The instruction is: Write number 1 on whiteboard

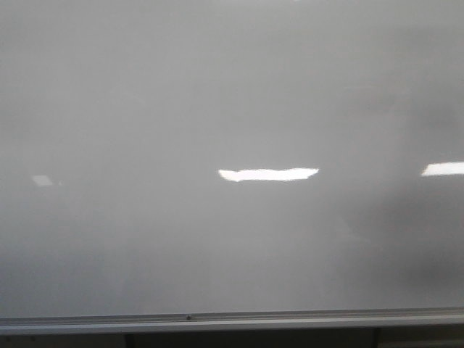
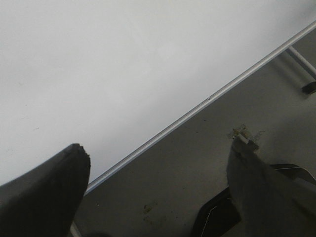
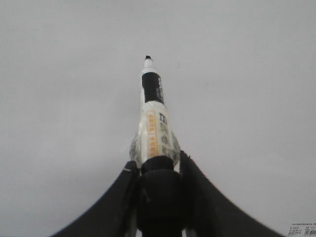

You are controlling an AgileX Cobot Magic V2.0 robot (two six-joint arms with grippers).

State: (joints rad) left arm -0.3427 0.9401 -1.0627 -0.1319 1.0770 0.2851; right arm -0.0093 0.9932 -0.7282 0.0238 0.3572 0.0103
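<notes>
The whiteboard (image 1: 217, 94) is a glossy pale grey board that fills the front view, with a silver bottom rail (image 1: 232, 319). No black stroke of the number 1 shows on it. Neither gripper shows in the front view. My right gripper (image 3: 157, 165) is shut on a marker (image 3: 154, 118) with a black tip, pointed at the board (image 3: 237, 74); whether the tip touches it I cannot tell. My left gripper (image 2: 160, 163) is open and empty, with the board (image 2: 108, 64) and its rail (image 2: 207, 101) ahead of it.
Bright light reflections (image 1: 268, 174) lie across the board's middle and right edge. Below the rail the left wrist view shows grey floor (image 2: 187, 158) and a stand leg with a caster (image 2: 308, 86). A small label (image 3: 302, 230) shows in the right wrist view.
</notes>
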